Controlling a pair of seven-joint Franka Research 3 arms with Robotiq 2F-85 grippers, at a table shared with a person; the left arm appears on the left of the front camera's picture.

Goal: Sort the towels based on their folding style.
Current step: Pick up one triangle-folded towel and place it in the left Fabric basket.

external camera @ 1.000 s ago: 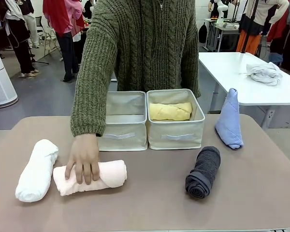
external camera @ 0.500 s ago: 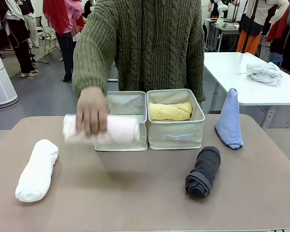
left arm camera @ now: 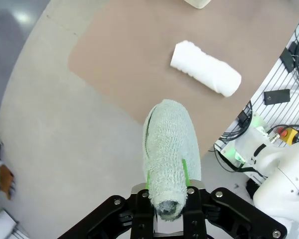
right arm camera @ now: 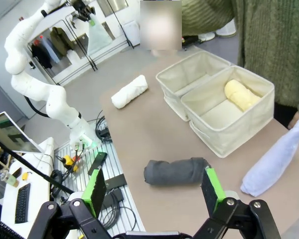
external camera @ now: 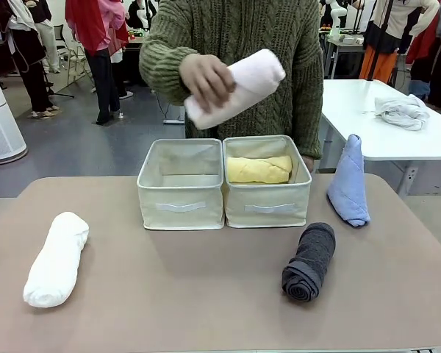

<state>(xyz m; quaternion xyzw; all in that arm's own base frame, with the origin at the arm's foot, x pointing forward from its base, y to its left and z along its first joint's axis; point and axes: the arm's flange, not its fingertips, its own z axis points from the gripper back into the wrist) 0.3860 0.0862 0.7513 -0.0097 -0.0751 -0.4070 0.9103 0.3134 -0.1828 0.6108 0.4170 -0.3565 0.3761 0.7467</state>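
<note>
Towels, per item. Pale pink roll (external camera: 235,87): being held tilted in the person's hand (external camera: 207,79), in the air above the two beige bins (external camera: 180,208), roughly over the wall they share. Yellow roll (external camera: 259,169): lying inside the right bin, along its far side. White roll (external camera: 56,257): lying on the table (external camera: 206,301) well off to the left of the bins and nearer the robot, touching nothing. Dark grey roll (external camera: 309,261): lying in front of the right bin's right corner, near it but apart, with its spiral end facing the robot. Light blue cone (external camera: 347,182): lying just right of the right bin, apart from it, with its tip pointing away from the robot. Mint green cone (left arm camera: 168,149): being clamped between the green pads of the left gripper (left arm camera: 167,175), jaws pressing tight on one end and the rest sticking out past the fingertips. That gripper is hovering off the table edge above the floor, well apart from the bins, on the white roll's side. Right gripper (right arm camera: 154,188): hanging with jaws spread wide and gripping nothing, on the robot's side of the bins, with the dark grey roll lying between it and them. White-grey cloth bundle (external camera: 402,110): lying on a separate white table, well behind and right of the bins.
</note>
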